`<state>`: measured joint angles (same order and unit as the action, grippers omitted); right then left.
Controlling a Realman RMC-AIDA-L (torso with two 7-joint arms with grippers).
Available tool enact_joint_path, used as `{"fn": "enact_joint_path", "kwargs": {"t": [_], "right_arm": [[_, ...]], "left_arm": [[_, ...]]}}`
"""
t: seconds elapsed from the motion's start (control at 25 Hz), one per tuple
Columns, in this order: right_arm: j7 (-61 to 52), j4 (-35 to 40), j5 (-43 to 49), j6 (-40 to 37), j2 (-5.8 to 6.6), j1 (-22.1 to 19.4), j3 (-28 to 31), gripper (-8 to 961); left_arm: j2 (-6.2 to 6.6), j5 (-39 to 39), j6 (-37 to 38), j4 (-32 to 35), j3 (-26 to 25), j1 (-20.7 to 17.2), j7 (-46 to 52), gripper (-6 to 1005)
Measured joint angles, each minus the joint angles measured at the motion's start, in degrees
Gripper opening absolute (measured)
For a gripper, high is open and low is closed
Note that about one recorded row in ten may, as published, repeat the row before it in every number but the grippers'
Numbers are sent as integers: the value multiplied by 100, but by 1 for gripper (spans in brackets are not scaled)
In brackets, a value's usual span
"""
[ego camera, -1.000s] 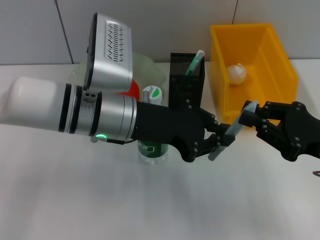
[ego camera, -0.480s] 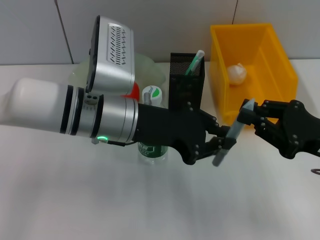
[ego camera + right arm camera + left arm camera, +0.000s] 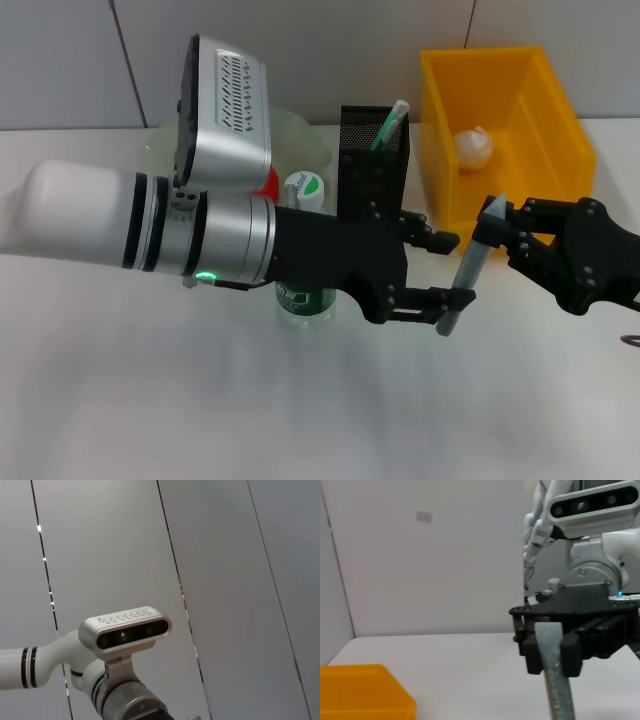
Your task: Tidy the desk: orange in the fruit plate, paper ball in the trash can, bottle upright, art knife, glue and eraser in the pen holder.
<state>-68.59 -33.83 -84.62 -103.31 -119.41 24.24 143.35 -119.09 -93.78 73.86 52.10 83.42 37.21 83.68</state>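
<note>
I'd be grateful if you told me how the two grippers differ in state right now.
The left gripper stands open, its fingers spread apart and gripping nothing; the right gripper is shut on the grey art knife. In the head view the right gripper's fingers clamp the art knife's upper end, while its lower end lies by the left gripper's lower finger. Both are black and meet in front of the yellow trash can.
</note>
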Motion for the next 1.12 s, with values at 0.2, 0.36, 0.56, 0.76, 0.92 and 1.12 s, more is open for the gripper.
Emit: {"fn": "enact_joint_path", "kwargs": {"t": [0.2,0.36,0.56,0.76,0.92,1.12], "right_arm": [[-7,-14,2,1,6,2,0,152],[-11,-39,2,7,16,0,21,152],[-25,-119,-12,67,31,-53,65,152],[-35,-191,-17,99,40,-87,72,153],[-133,-391,-30,118,41,-154,116,153],[-265,-593,-36,161,41,-156,260,152]], "left_arm": [[6,3,-198,-58,-1,-4,22,587],[14,-21,-238,-68,0,-6,23,707],[37,-53,-218,-196,7,-22,30,787],[37,-33,-180,-173,7,-128,15,851],[45,-24,-176,-163,0,-221,-6,850],[45,-12,-89,-120,-2,-416,-31,849]]}}
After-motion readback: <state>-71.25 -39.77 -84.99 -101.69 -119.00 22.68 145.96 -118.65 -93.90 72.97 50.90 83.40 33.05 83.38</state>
